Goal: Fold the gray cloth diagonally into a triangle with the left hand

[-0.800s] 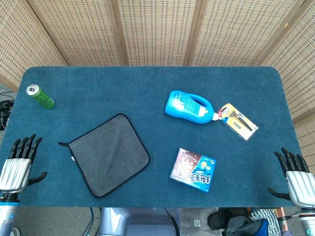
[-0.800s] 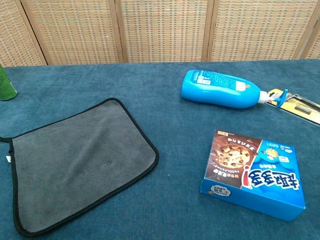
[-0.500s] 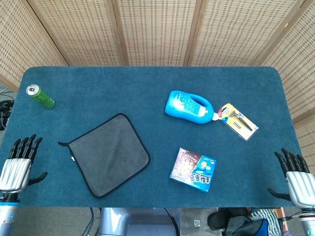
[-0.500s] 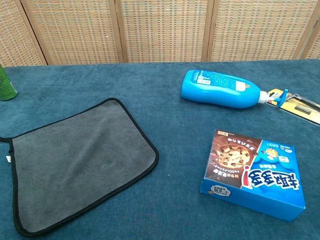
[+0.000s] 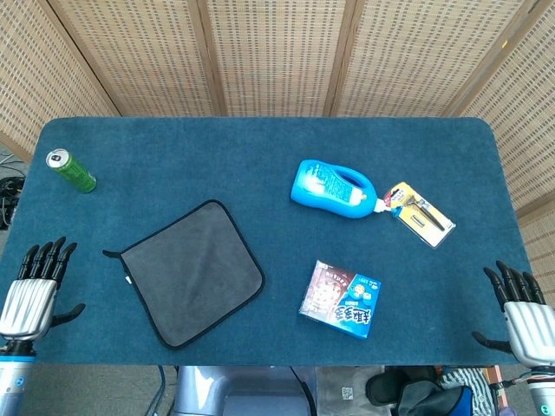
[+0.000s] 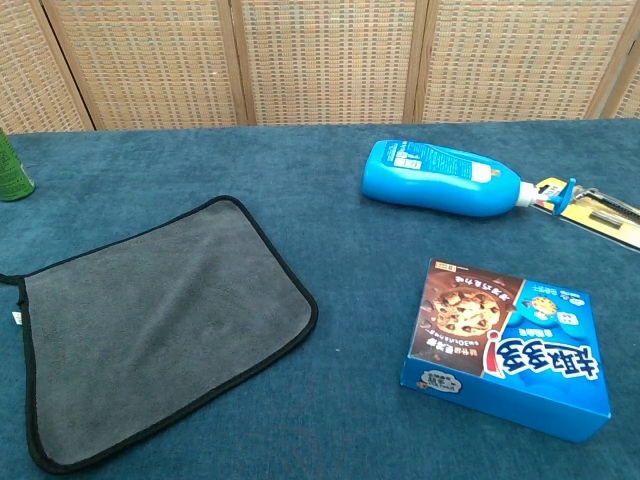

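Note:
The gray cloth [image 5: 192,271] with a black hem lies flat and unfolded on the blue table, left of center; the chest view shows it too [image 6: 155,320]. My left hand [image 5: 33,288] hovers at the table's front left corner, fingers apart and holding nothing, well to the left of the cloth. At the front right corner my right hand [image 5: 520,310] is also spread and empty. Neither hand appears in the chest view.
A green can [image 5: 71,170] stands at the far left. A blue bottle [image 5: 334,189] lies on its side right of center, with a packaged tool [image 5: 419,214] beside it. A blue cookie box [image 5: 341,298] lies near the front edge.

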`<state>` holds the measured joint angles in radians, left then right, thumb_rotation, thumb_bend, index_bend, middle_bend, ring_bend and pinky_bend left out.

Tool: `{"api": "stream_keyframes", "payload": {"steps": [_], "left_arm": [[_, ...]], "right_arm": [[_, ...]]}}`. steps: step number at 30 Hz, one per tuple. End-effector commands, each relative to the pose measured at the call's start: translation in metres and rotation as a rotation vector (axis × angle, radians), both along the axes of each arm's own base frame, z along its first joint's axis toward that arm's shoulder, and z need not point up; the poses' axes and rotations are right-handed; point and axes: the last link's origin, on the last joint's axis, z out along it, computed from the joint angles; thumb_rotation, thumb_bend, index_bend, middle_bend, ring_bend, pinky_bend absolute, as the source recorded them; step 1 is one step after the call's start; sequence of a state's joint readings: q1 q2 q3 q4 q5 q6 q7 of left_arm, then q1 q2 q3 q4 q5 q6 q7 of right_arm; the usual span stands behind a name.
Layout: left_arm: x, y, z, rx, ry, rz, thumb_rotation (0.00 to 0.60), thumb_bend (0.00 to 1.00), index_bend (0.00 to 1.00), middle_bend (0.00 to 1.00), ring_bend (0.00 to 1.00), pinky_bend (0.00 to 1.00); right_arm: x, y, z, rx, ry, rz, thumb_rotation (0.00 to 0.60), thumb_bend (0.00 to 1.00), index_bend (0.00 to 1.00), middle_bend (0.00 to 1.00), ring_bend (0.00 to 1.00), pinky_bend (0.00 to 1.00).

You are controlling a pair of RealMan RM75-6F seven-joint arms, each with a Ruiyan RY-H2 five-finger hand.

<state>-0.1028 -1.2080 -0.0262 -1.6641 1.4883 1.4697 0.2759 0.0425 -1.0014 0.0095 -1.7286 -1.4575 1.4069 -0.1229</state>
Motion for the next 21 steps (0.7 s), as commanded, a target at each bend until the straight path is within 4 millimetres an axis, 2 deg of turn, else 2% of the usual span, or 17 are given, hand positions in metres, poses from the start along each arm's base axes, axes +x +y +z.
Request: {"api": "stream_keyframes", "payload": {"steps": [1,18,21], "left_arm": [[0.0002,-0.0005,0.0001,0.000,-0.001,0.001,0.600,0.14,0.00,0.00,0.00,0.00],[0.0063,-0.0028,-0.0052,-0.027,-0.017,-0.042,0.600,0.15,0.00,0.00,0.00,0.00],[0.0095,-0.0041,-0.0078,-0.038,-0.026,-0.059,0.600,0.16,0.07,0.00,0.00,0.00]], "right_arm": [[0.0001,0.0000,0.0008,-0.004,-0.003,0.002,0.600,0.00,0.00,0.00,0.00,0.00],[0.0012,0.0011,-0.0012,0.005,-0.002,0.003,0.600,0.00,0.00,0.00,0.00,0.00],[0.0022,0.0014,-0.0017,0.008,-0.003,0.006,0.600,0.00,0.00,0.00,0.00,0.00]]}}
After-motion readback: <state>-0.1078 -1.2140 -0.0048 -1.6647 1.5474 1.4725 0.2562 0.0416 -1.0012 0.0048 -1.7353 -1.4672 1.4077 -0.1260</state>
